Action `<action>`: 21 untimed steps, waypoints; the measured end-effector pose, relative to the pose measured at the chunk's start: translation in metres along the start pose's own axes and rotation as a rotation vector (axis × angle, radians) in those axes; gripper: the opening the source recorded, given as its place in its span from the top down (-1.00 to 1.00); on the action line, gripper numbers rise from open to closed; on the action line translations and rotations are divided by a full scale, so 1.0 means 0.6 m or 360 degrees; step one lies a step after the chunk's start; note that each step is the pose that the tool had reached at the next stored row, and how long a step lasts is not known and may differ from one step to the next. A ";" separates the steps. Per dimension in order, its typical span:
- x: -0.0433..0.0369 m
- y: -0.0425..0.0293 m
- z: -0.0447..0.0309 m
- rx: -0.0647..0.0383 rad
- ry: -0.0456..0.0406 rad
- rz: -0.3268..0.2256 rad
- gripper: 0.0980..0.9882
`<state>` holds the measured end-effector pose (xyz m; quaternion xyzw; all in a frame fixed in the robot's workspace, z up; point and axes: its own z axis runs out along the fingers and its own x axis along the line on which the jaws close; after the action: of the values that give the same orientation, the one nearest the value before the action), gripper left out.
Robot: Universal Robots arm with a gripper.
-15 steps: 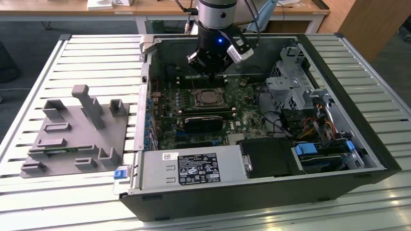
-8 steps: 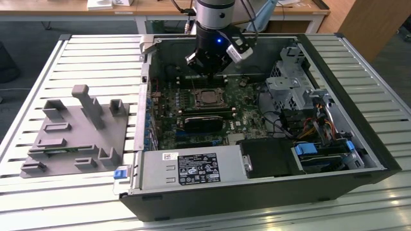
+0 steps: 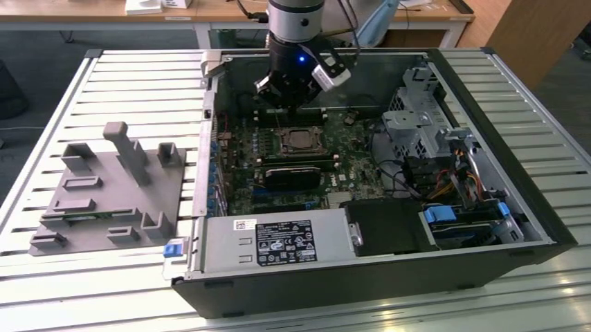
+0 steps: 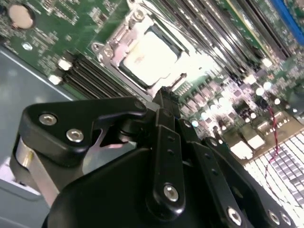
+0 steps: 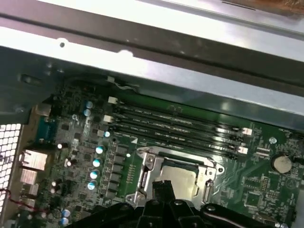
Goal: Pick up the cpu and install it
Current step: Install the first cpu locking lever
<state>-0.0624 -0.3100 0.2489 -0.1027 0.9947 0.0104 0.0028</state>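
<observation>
The hand (image 3: 289, 104), fingers closed on nothing, hovers above the cpu (image 3: 299, 140) seated beside memory slots (image 5: 175, 126).

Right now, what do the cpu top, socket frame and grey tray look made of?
The cpu top looks like bare metal, pale and glaring under light. The socket frame around it seems plated steel, shiny silver with screw heads. The grey tray looks like matte moulded or printed plastic, uniformly dull; hard to confirm.
</observation>
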 end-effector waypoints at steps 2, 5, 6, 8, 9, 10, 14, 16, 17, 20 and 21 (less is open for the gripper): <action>0.013 0.002 0.000 -0.0002 0.0000 0.0000 0.98; 0.024 0.003 0.000 -0.0005 -0.0001 0.0000 0.98; 0.025 0.003 0.000 -0.0005 -0.0001 -0.0001 0.98; 0.035 0.005 0.000 -0.0006 -0.0001 0.0000 0.98; 0.041 0.007 0.000 -0.0006 -0.0002 -0.0001 0.98; 0.047 0.008 0.000 -0.0006 -0.0001 -0.0001 0.98; 0.058 0.013 0.000 -0.0006 -0.0004 -0.0001 0.98; 0.059 0.018 0.000 -0.0005 -0.0008 -0.0001 0.98; 0.059 0.022 0.000 -0.0005 -0.0009 -0.0001 0.98; 0.057 0.033 -0.003 -0.0004 -0.0013 -0.0001 0.98; 0.057 0.036 -0.004 -0.0004 -0.0014 -0.0001 0.98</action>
<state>-0.1002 -0.2958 0.2515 -0.1030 0.9946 0.0121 0.0071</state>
